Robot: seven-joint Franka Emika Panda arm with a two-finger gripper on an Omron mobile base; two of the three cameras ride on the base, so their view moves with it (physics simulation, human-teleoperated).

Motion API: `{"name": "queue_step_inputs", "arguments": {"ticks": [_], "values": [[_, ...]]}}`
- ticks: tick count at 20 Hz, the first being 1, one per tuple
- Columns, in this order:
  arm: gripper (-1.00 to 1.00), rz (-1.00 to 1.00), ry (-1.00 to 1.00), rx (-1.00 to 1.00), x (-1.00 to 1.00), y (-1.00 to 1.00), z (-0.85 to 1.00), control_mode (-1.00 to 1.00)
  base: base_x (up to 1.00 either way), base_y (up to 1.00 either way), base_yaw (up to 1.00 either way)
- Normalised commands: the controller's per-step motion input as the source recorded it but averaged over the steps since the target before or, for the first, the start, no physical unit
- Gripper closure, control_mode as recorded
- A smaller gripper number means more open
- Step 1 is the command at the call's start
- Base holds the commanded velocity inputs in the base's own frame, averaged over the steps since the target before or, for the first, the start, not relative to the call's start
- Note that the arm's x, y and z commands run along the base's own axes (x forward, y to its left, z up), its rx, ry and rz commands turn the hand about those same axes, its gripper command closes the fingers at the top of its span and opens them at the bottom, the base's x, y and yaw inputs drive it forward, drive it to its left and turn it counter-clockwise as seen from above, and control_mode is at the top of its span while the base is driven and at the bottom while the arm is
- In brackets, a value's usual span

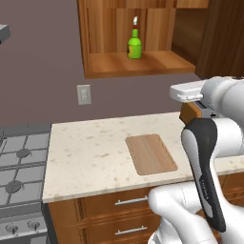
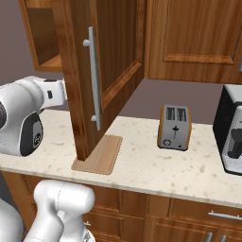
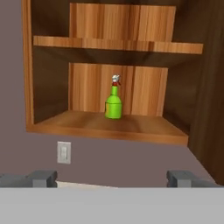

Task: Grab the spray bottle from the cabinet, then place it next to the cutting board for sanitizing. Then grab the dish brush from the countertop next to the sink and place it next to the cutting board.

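the spray bottle (image 3: 113, 104) is seen upright on the cabinet (image 3: 109, 124) shelf; the gripper (image 3: 111, 178) is held spread wide, well short of it.

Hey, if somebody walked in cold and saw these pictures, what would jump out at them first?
Probably the bright green spray bottle, standing upright alone on the shelf of the open cabinet on the wall. Below it, the cutting board lies flat on the speckled countertop, and a toaster stands further right.
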Motion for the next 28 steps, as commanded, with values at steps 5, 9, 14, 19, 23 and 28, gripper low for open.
{"name": "queue_step_inputs", "arguments": {"ticks": [5,9,14,19,23,28], "values": [[-1.00,0.00,-0.10,0.00,0.02,0.00,0.04,-1.00,0.00,0.00,0.00],[-1.00,0.00,-0.29,0.00,0.00,0.01,0.28,-1.00,0.00,0.00,0.00],[-1.00,0.00,-0.08,0.00,0.00,0.02,0.24,-1.00,0.00,0.00,0.00],[-1.00,0.00,0.00,0.00,0.01,0.03,0.28,-1.00,0.00,0.00,0.00],[-1.00,0.00,0.00,0.00,0.09,0.01,0.29,-1.00,0.00,0.00,0.00],[-1.00,0.00,0.00,0.00,0.08,0.01,0.14,-1.00,0.00,0.00,0.00]]}}
